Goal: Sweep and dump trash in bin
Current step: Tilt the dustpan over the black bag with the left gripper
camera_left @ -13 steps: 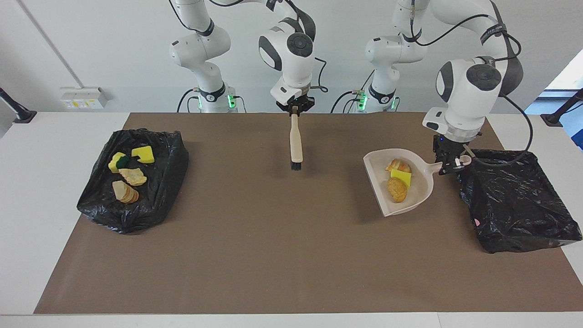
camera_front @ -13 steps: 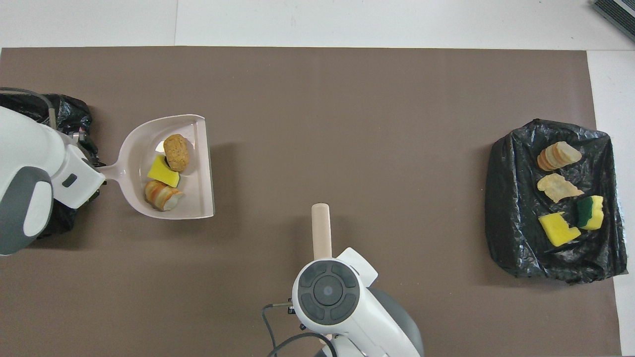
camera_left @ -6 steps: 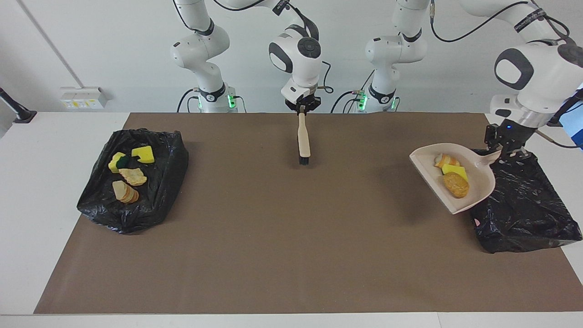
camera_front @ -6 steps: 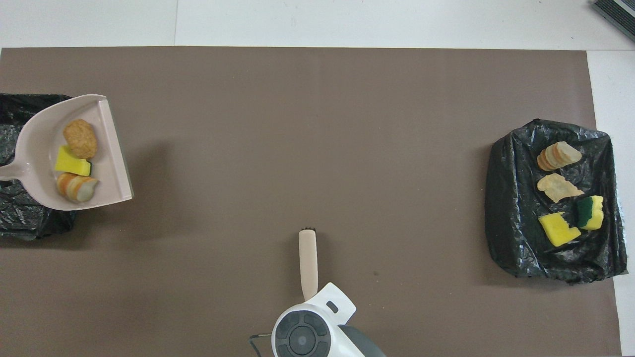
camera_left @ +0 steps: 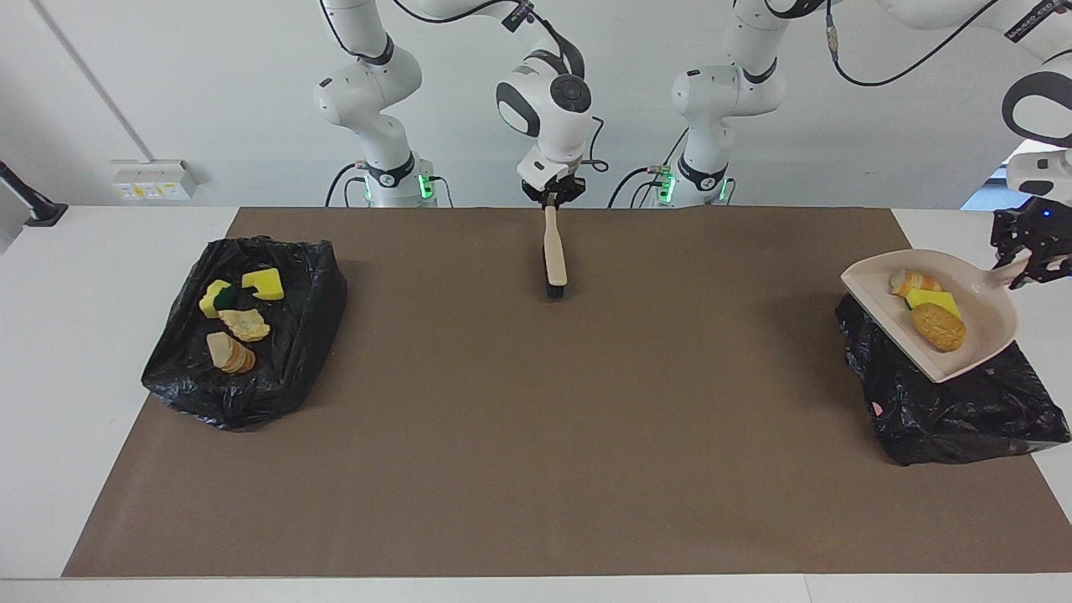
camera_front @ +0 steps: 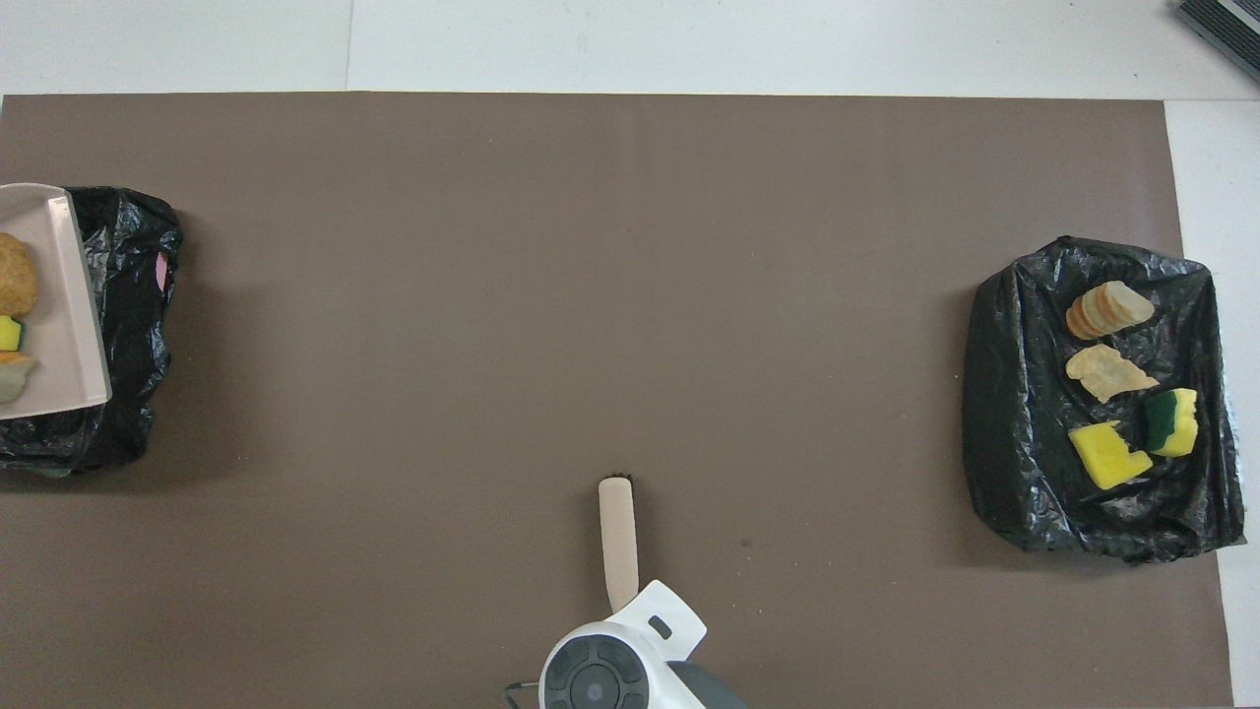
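Observation:
My left gripper (camera_left: 1026, 266) is shut on the handle of the beige dustpan (camera_left: 984, 331) and holds it in the air over the black-bagged bin (camera_left: 946, 406) at the left arm's end. In the pan lie three pieces of trash: a brown bread chunk (camera_left: 938, 327), a yellow sponge wedge (camera_left: 931, 300) and a crusty piece (camera_left: 907, 281). The pan's edge (camera_front: 69, 295) shows in the overhead view over the bin (camera_front: 133, 295). My right gripper (camera_left: 550, 199) is shut on the brush (camera_left: 554, 260), bristles down near the mat's edge by the robots.
A second black-bagged tray (camera_left: 251, 381) at the right arm's end holds several pieces: yellow sponges (camera_left: 263, 284) and bread slices (camera_left: 230, 353), also in the overhead view (camera_front: 1107, 308). A brown mat (camera_left: 536, 435) covers the table's middle.
My left gripper has lifted the loaded dustpan and carried it toward the left arm's end, over the bin. My right gripper has drawn the brush back toward the robots.

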